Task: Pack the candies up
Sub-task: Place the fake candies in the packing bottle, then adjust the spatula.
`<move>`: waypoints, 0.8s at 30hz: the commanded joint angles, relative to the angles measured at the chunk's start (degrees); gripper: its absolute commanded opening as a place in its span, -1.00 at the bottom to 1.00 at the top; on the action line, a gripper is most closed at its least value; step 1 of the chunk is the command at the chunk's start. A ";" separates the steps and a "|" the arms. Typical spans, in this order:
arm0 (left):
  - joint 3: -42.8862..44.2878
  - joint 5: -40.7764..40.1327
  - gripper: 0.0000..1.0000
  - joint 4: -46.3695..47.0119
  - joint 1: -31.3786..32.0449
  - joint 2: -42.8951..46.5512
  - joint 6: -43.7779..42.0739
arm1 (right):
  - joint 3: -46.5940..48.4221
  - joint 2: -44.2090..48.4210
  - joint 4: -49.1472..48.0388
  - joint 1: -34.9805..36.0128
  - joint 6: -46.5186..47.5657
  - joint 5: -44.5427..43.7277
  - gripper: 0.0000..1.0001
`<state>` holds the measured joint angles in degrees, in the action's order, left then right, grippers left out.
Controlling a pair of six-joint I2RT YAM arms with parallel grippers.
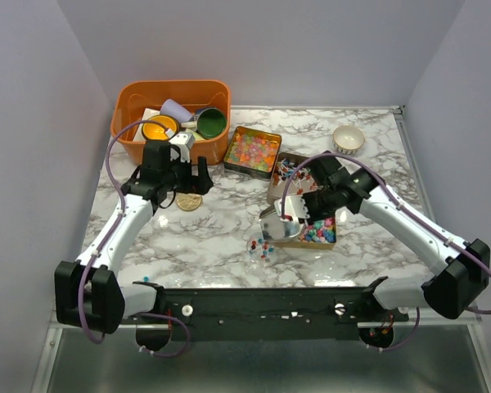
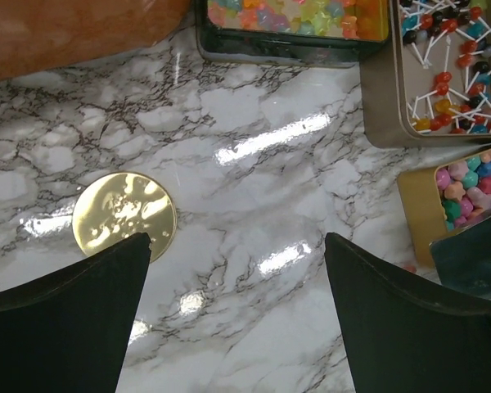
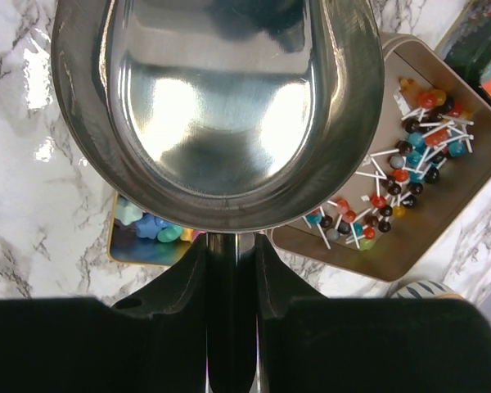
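Note:
Three open tins hold the candies: glossy pastel ones [image 1: 253, 151], small stick sweets in red, white and dark [image 1: 290, 171], and bright star-shaped ones [image 1: 319, 232]. My right gripper [image 1: 301, 208] is shut on the handle of a steel scoop [image 1: 278, 222], held over the near-left corner of the bright candy tin. In the right wrist view the scoop [image 3: 217, 106] is empty, my gripper [image 3: 229, 270] clamps its handle, and bright candies [image 3: 147, 229] and stick sweets [image 3: 401, 168] show below. My left gripper [image 1: 182, 187] is open and empty above the table, beside the gold round lid [image 2: 123, 214].
An orange basket [image 1: 129, 102] with cups stands at the back left. A small white bowl [image 1: 349, 137] sits at the back right. A small clear container with a few candies [image 1: 262, 248] lies near the front, left of the bright candy tin.

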<state>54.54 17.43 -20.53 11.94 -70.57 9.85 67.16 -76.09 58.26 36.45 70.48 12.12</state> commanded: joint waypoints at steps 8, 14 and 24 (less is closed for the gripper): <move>10.06 -0.38 0.97 -21.46 -5.79 -0.54 -29.87 | 7.29 2.09 -5.07 0.21 -13.42 1.50 -0.99; 7.25 3.99 0.96 -19.82 -5.97 -1.06 -26.22 | 10.35 -2.03 -6.59 -6.10 -16.08 -0.69 -0.99; -1.02 26.30 0.71 13.47 -5.44 4.82 0.48 | 25.83 -10.21 -3.24 -12.28 -1.39 -3.25 -0.99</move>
<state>55.05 29.10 -27.99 6.24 -70.35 -3.60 91.20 -86.15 55.22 23.94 63.09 9.08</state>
